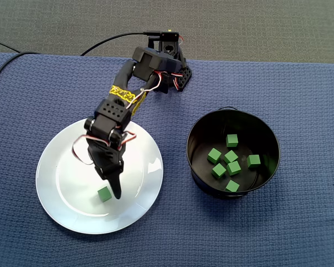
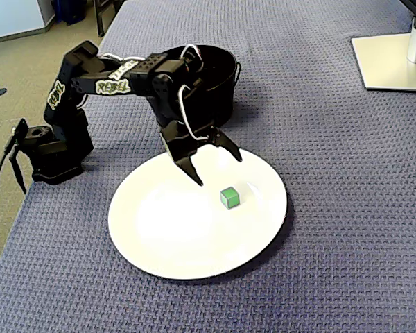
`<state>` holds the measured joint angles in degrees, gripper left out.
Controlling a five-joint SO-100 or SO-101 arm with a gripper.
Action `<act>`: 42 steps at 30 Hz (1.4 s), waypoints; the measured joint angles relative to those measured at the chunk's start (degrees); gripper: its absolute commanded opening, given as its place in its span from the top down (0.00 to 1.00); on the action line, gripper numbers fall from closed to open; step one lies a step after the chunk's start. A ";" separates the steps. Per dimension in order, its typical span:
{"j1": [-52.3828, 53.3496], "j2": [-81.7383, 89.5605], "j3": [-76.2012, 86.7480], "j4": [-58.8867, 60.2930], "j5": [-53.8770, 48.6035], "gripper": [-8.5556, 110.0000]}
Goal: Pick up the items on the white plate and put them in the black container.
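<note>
Jaws spread wide and pointed down hang over the white plate. The lone green cube lies on the plate just in front of their tips, apart from both, as seen in a fixed view from the side. The black arm reaches out from its base at the edge of the blue-clothed worktop, elbow raised and wrist bent downward. From above, a fixed view shows the jaws edge-on with their gap unreadable and one tip just right of the cube. It also reveals seven green cubes inside the black container, contents the side view hides.
</note>
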<state>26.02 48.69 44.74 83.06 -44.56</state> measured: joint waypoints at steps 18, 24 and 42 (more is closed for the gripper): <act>1.32 -6.77 -2.90 -5.62 -4.75 0.67; 1.32 -8.35 -2.90 -5.71 -5.10 0.67; 1.32 -9.58 -2.99 -8.35 -7.21 0.85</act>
<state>27.33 39.11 41.75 74.71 -51.77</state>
